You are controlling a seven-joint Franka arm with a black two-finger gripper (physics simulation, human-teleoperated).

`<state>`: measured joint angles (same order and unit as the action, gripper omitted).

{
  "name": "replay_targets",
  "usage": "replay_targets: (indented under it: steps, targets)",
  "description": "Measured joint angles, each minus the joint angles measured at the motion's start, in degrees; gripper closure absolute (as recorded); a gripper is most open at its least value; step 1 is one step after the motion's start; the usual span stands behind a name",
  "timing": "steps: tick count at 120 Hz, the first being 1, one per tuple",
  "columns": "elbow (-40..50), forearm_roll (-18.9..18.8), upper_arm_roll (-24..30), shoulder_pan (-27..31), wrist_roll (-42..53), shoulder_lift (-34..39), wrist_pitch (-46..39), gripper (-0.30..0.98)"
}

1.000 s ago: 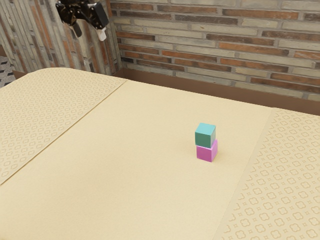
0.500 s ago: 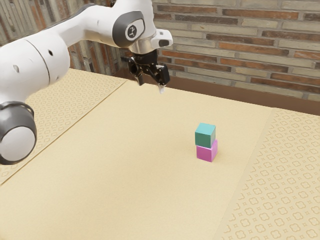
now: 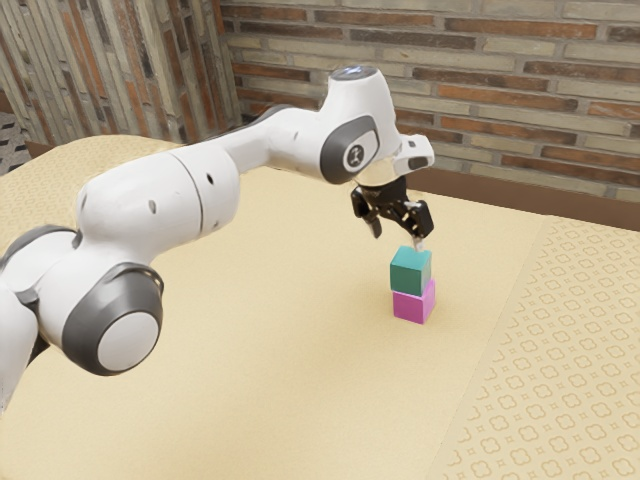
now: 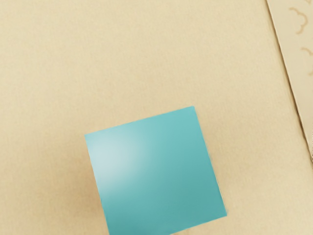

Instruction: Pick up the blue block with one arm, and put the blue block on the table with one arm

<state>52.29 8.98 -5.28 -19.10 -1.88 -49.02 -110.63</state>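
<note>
While our arm [image 3: 160, 205] reaches from the exterior view's left over the table [image 3: 250, 400], our gripper [image 3: 397, 237] points downward, near the top of the blue block [image 3: 410, 273]. Its jaws are spread, one well apart from the other, and they pinch nothing. One fingertip appears very close to the upper edge of the block, but whether it touches we cannot tell. The blue block, which is teal in its colour, sits upright on the magenta block [image 3: 411, 304], and this lower one rests on the table. In the wrist view we see the square top face of the blue block, with a pale shine [image 4: 115, 156] near one corner. Behind the table stands a brick wall [image 3: 520, 100], made of brown, grey and orange pieces.
</note>
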Motion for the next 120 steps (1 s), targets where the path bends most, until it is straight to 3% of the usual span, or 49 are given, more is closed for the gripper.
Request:
replay_targets:
  steps: [25, 98, 120]
  targets:
    - [-3.15, 0.71, -0.25, -0.32, -1.78, -5.24, -0.79, 0.0]
    - [-5.95, 0.87, -0.6, -0.51, -4.69, -9.39, -2.17, 0.0]
    - [-5.95, 0.87, -0.53, -0.52, -5.14, -9.56, -2.3, 0.11]
